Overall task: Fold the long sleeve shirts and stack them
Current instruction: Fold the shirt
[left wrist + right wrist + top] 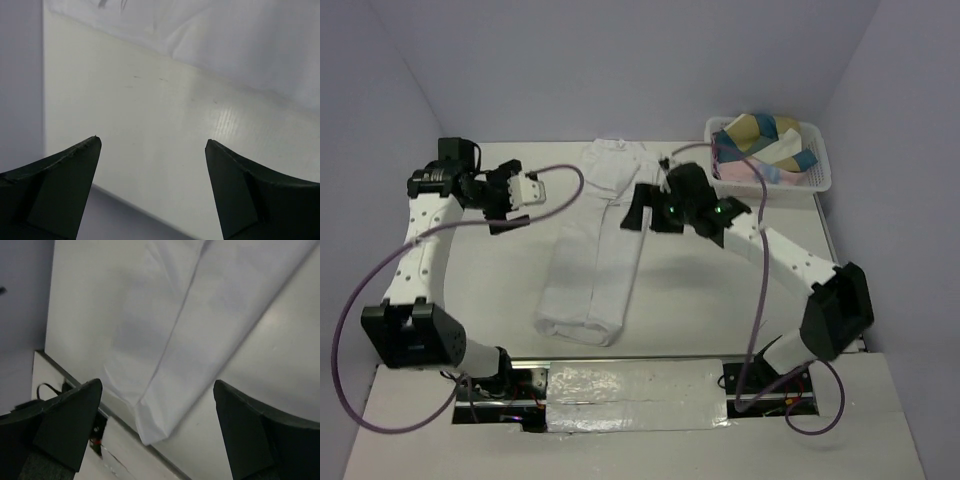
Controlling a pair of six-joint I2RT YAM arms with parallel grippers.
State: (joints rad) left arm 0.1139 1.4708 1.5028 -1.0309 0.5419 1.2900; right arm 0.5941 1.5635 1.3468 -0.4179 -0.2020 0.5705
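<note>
Gripper, left side: the left gripper (152,145) stands wide open and holds nothing. It hangs over bare table (490,290), just off the shirt's left edge, so it is not pinning the cloth.

Shirt: the long sleeve shirt (592,255) lies flat mid-table as a long, narrow strip running from the far edge toward the arm bases. Both sides look turned in toward a centre crease, probably the sleeves tucked over the body, which would explain the slim shape.

Gripper, right side: the right gripper (157,387) is also spread wide with nothing between its fingers. It hovers above the strip's right side, and its wrist view looks down the crease to the near end.

Basket: a white lattice basket (820,152) sits at the far right corner, well apart from the shirt, holding coloured folded cloths (760,135).

Step in hand: the lengthwise fold looks done, and the crosswise fold is not yet made.

Next move: it likely needs both grippers to take one end of the strip together, so that it folds over squarely.
</note>
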